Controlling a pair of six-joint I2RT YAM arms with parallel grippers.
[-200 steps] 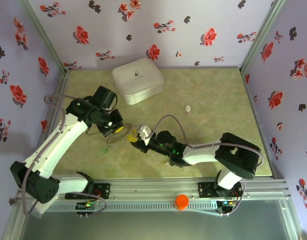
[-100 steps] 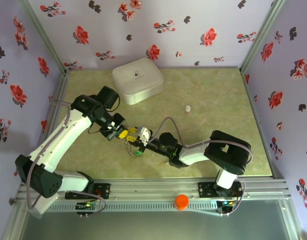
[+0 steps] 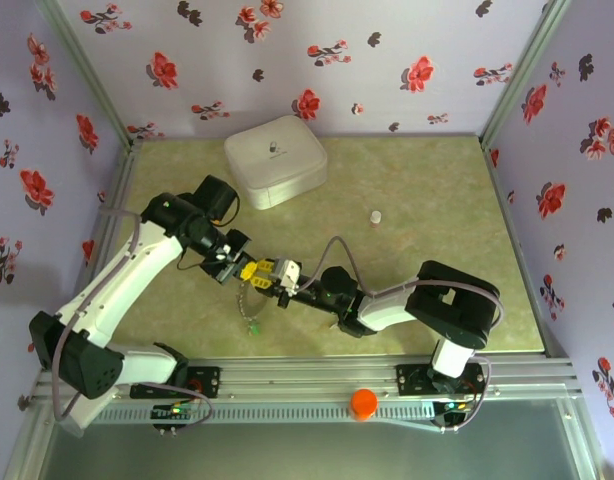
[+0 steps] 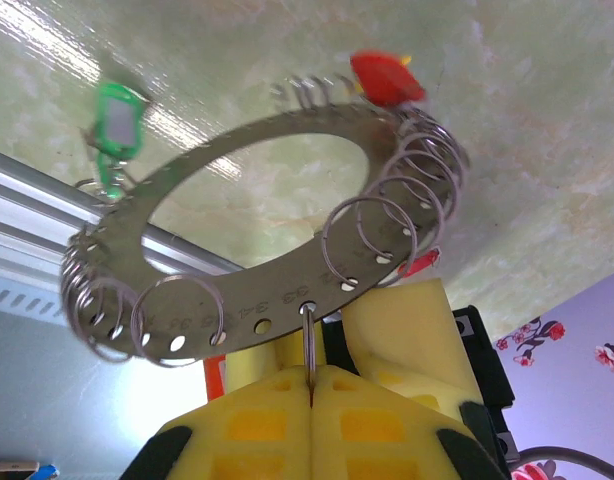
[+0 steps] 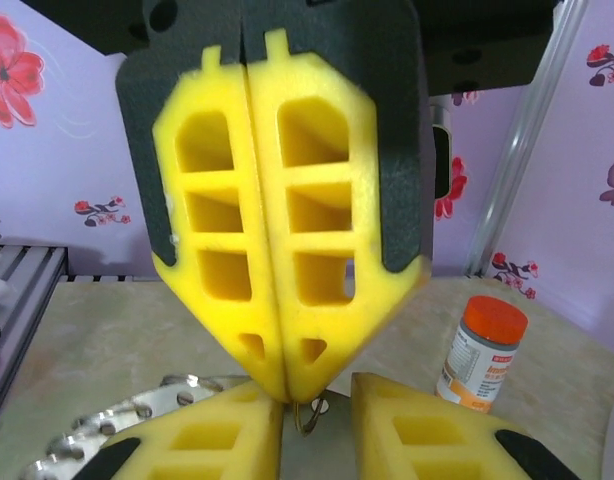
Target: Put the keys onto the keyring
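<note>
Closing in on the keyring [image 4: 277, 312]
Right gripper [image 5: 317, 415] is narrowing, still spread around a small loop [image 5: 307, 418]; left gripper [image 4: 312, 375] is pinching that loop, keyring hanging from its pinch above the table [image 3: 437, 200].

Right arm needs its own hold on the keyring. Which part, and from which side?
Probably the part of the keyring right at the left gripper's pinch. The band is flat, so come edge-on from the outer rim and clamp across its two faces, right next to the left gripper and its pinch.
</note>
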